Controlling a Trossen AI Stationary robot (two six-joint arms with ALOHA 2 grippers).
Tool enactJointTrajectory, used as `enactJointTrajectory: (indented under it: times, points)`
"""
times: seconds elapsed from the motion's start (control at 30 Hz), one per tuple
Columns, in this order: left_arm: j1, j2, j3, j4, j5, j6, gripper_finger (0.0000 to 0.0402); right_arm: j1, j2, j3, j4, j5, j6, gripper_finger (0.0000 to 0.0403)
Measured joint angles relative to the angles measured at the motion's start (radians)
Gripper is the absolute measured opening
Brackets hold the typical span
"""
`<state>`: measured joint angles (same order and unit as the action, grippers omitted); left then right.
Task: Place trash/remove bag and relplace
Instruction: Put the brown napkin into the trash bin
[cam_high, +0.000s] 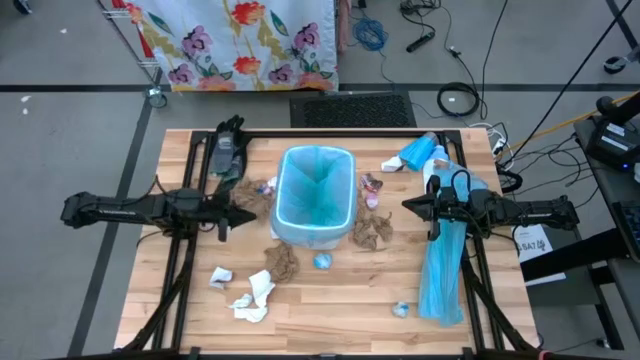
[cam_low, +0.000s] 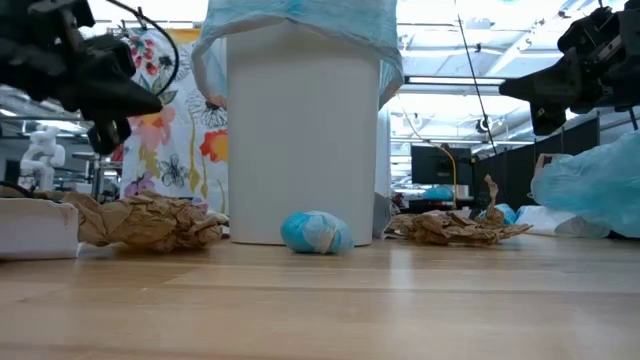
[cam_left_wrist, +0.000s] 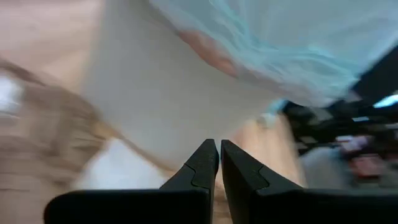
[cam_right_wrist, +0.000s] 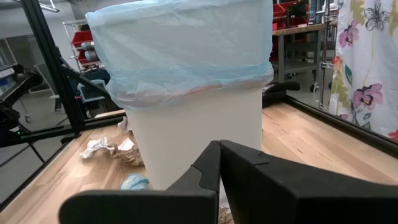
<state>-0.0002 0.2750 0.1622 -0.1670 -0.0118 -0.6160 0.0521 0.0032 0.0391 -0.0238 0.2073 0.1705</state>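
Note:
A white bin (cam_high: 314, 232) lined with a light-blue bag (cam_high: 316, 185) stands mid-table, also seen in the low view (cam_low: 300, 140). Brown paper wads lie around it: one left of it (cam_high: 258, 192), one in front (cam_high: 282, 262), one on its right (cam_high: 374, 230). White tissue wads (cam_high: 252, 295) and a pale-blue ball (cam_low: 316, 232) rest on the wood near it. My left gripper (cam_high: 250, 213) hovers shut just left of the bin, its fingertips together (cam_left_wrist: 219, 160). My right gripper (cam_high: 405, 205) hovers shut to the bin's right (cam_right_wrist: 219, 163). Neither holds anything.
A long light-blue plastic strip (cam_high: 442, 270) lies along the table's right side under the right arm. More blue plastic (cam_high: 420, 153) sits at the far right corner, a dark device (cam_high: 222, 152) at the far left. A small scrap (cam_high: 400, 309) lies near the front edge.

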Motion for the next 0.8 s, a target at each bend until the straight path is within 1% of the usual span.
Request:
enactJointTrajectory:
  times: [0.07, 0.13, 0.2, 0.27, 0.33, 0.5, 0.63, 0.73, 0.8]
  points:
    - [0.000, 0.002, 0.062, -0.093, -0.049, 0.059, 0.0027, 0.000, 0.000, 0.000, 0.000, 0.000, 0.000, 0.0000]
    - [0.000, 0.009, 0.124, -0.176, -0.071, 0.094, 0.0027, 0.000, 0.000, 0.000, 0.001, 0.000, 0.000, 0.0000]
    - [0.000, 0.019, 0.188, -0.259, -0.078, 0.085, 0.0027, 0.000, 0.000, 0.000, 0.000, 0.000, 0.000, 0.0000]
    - [0.000, 0.037, 0.258, -0.287, -0.088, 0.045, 0.0027, 0.000, 0.000, 0.000, 0.000, 0.000, 0.000, 0.0000]
    - [0.000, 0.054, 0.330, -0.311, -0.103, 0.056, 0.0027, 0.000, 0.000, 0.000, 0.001, 0.000, 0.000, 0.0000]
    - [0.000, 0.105, 0.525, -0.389, -0.199, 0.205, 0.0027, 0.000, 0.000, 0.000, 0.000, 0.000, 0.000, 0.0000]
    - [0.000, 0.167, 0.689, -0.538, -0.233, 0.289, 0.0027, 0.000, 0.000, 0.000, 0.001, 0.000, 0.000, 0.0000]
    - [0.000, 0.225, 0.786, -0.675, -0.243, 0.287, 0.0027, 0.000, 0.000, 0.000, 0.000, 0.000, 0.000, 0.0000]
    - [0.000, 0.265, 0.830, -0.760, -0.259, 0.270, 0.0027, 0.000, 0.000, 0.000, 0.000, 0.000, 0.000, 0.0000]
